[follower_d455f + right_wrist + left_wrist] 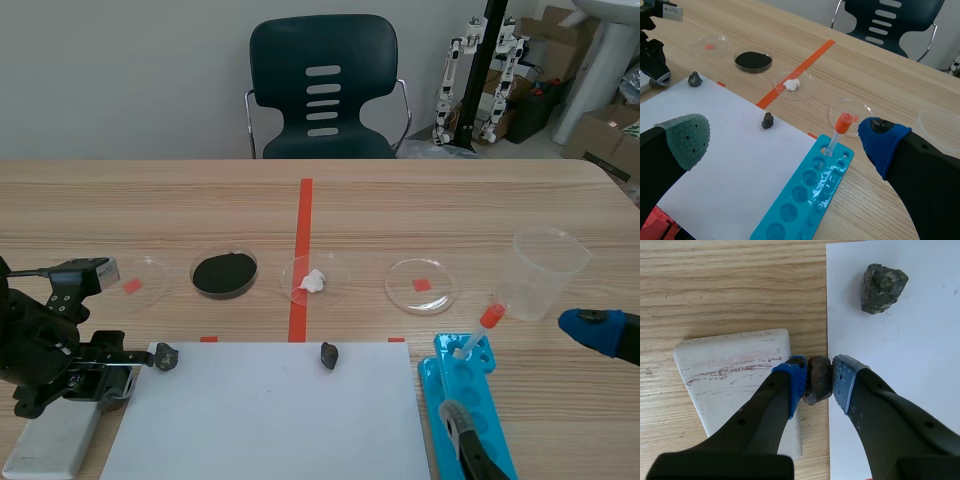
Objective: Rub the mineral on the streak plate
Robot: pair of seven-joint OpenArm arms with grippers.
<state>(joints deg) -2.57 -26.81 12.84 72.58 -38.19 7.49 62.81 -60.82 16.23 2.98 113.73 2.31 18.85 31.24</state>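
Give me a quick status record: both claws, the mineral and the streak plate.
left claw: shut on the mineral
mineral position: beside the edge of the streak plate, at the border of the white paper; contact with the plate unclear
plate surface: reddish streaks on it
right claw: open, holding nothing
spare rock: on the paper, ahead of the left claw

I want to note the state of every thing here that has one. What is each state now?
left gripper: shut on the mineral
right gripper: open, holding nothing
streak plate: marked with reddish streaks
capped tube: leaning in the blue rack
plastic cup: upright, looks empty
dish: uncovered, holds black powder
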